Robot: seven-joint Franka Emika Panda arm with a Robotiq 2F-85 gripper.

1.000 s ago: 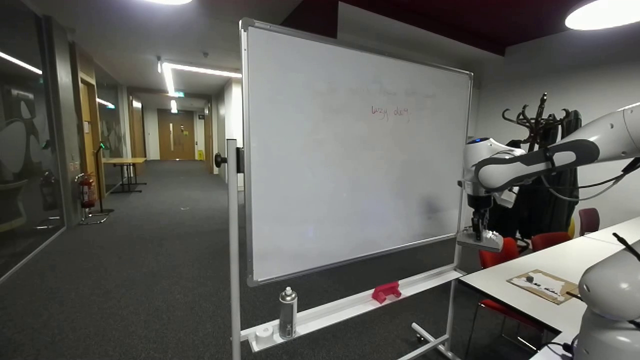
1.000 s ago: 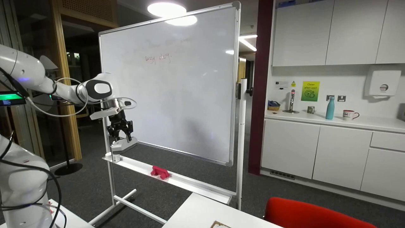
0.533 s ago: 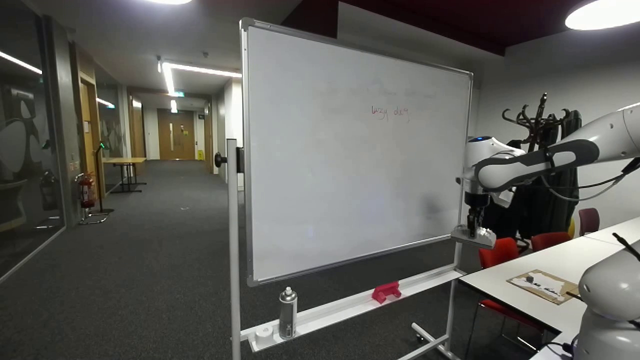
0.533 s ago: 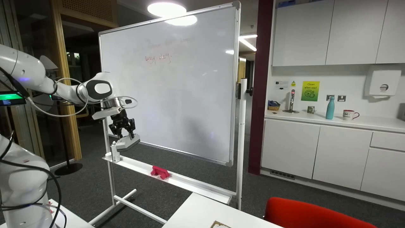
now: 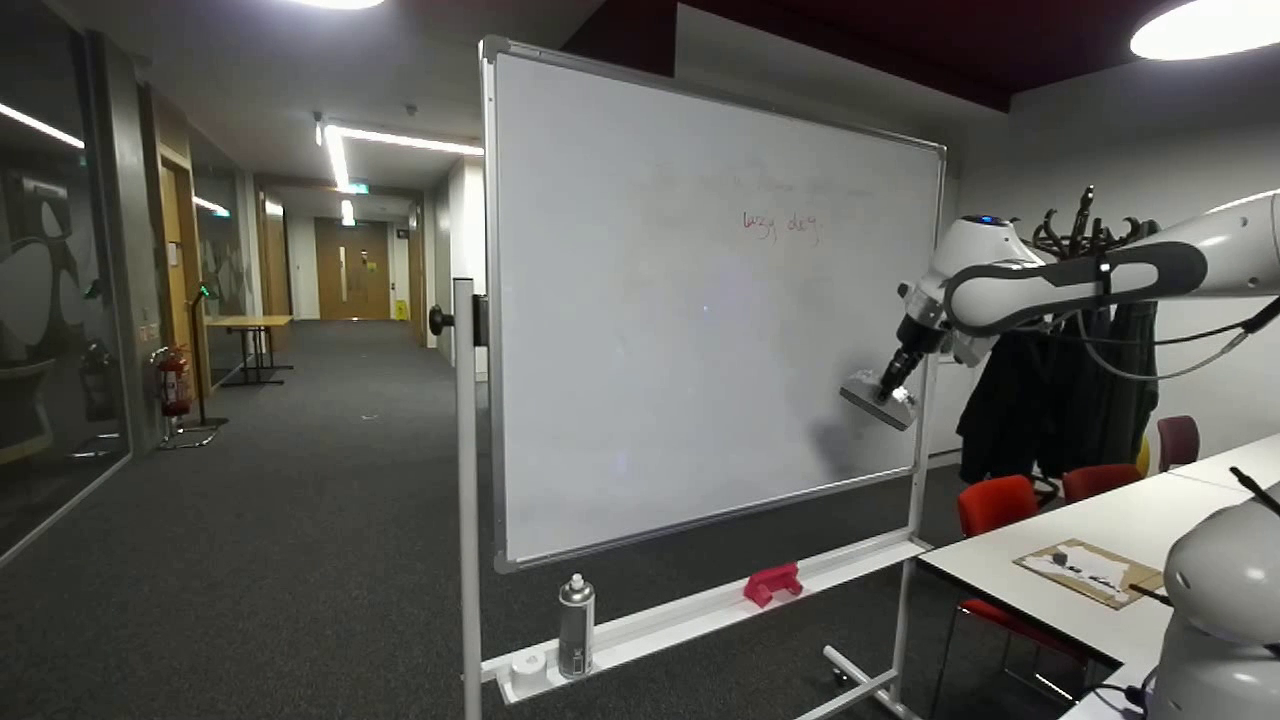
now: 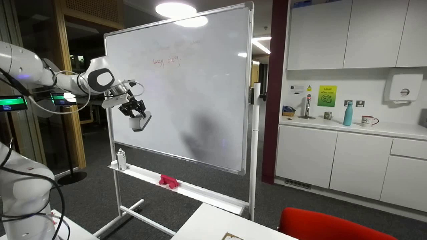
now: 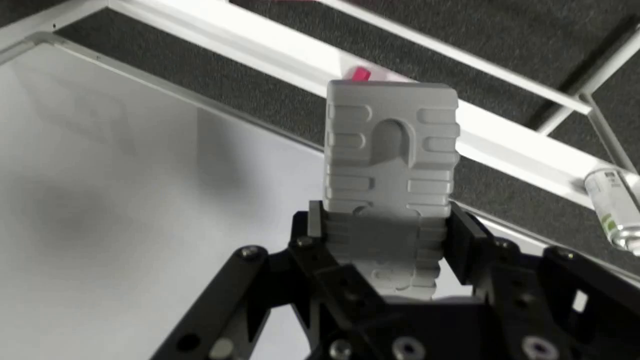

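the end effector (image 7: 385, 226), jaws partly apart, grips a grey ribbed block (image 7: 392, 140), tilted, low before the whiteboard (image 5: 680, 340); below, a white tray (image 5: 670, 626) carries a red piece (image 5: 773, 584) and an upright spray can (image 5: 576, 632); a desk (image 5: 1120, 520) stands near the tray's end.

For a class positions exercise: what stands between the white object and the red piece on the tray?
The can, upright on the tray; both exterior views show it.

Looks plastic, dull and bumpy on the block (image 7: 391, 185); smooth, shiny on the whiteboard (image 6: 183, 93); rough on the carpet (image 5: 300, 500).
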